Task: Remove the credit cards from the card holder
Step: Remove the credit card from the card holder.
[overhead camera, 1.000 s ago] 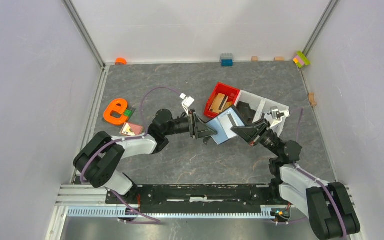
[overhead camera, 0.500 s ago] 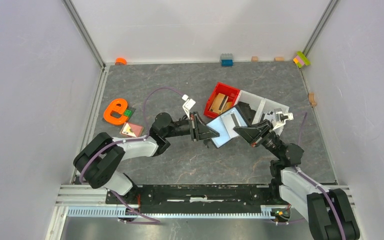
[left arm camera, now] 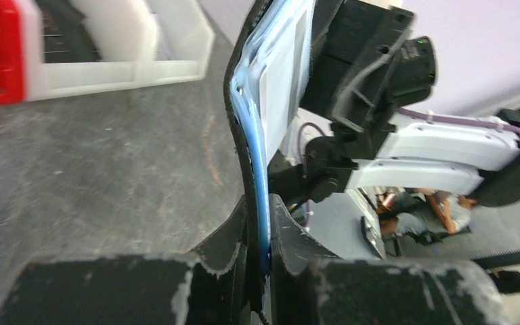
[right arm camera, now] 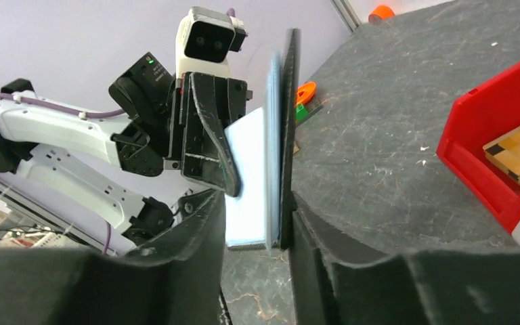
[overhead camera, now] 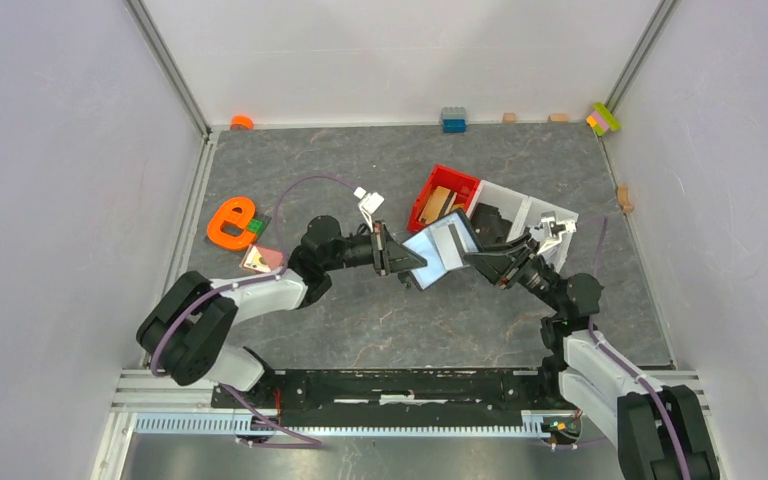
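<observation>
Status: extraction incomplete. My left jaws are clenched and my right jaws are opening, each on an opposite flap of the card holder (overhead camera: 440,252), which hangs open above the worktop (overhead camera: 360,330), just near-left of the red bin (overhead camera: 450,173). A greyish-white card (left arm camera: 282,78) sits in its pocket and remains to be pulled. One pinkish card (overhead camera: 265,259) lies on the worktop at left, apparently already out.
</observation>
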Motion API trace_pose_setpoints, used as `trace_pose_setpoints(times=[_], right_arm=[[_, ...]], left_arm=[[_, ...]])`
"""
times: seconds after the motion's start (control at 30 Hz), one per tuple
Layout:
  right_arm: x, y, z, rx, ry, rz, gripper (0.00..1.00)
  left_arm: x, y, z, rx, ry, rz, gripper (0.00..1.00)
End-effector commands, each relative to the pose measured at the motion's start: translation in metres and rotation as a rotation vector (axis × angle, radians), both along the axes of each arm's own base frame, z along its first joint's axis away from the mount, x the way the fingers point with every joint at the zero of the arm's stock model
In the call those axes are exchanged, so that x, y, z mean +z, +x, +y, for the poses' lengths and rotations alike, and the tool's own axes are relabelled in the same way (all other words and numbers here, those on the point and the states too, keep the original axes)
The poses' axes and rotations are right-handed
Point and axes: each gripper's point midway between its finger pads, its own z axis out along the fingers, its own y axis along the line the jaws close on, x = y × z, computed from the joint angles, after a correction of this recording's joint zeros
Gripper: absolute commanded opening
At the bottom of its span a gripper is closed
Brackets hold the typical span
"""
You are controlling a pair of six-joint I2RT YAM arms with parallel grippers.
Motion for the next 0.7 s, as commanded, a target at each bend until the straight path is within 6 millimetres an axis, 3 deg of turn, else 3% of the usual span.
trace_pose_setpoints(times=[0.0,0.2,0.4,0.53,0.67], right_arm=[[0.017,0.008,-0.002,-0.024,-0.045,-0.100,0.52],[0.010,0.021,0.000,-0.018,-0.177,-0.083,0.64],[0.008,0.027,0.000,-0.018,-0.240,-0.085,0.64],[0.000,0.038,-0.008,-0.082,-0.317,-0.058,0.58],[-0.005,0.037,-0.004,-0.051,-0.314,-0.038,0.53]], left_arm=[[0.005,0.020,0.006,0.062,0.095,-0.051,0.02],[0.004,0.008,-0.009,-0.026,0.085,-0.035,0.02],[0.002,0.012,-0.002,0.035,0.178,-0.088,0.02],[-0.001,0.010,-0.001,0.054,0.243,-0.124,0.02],[-0.002,0.010,-0.003,0.047,0.247,-0.122,0.02]])
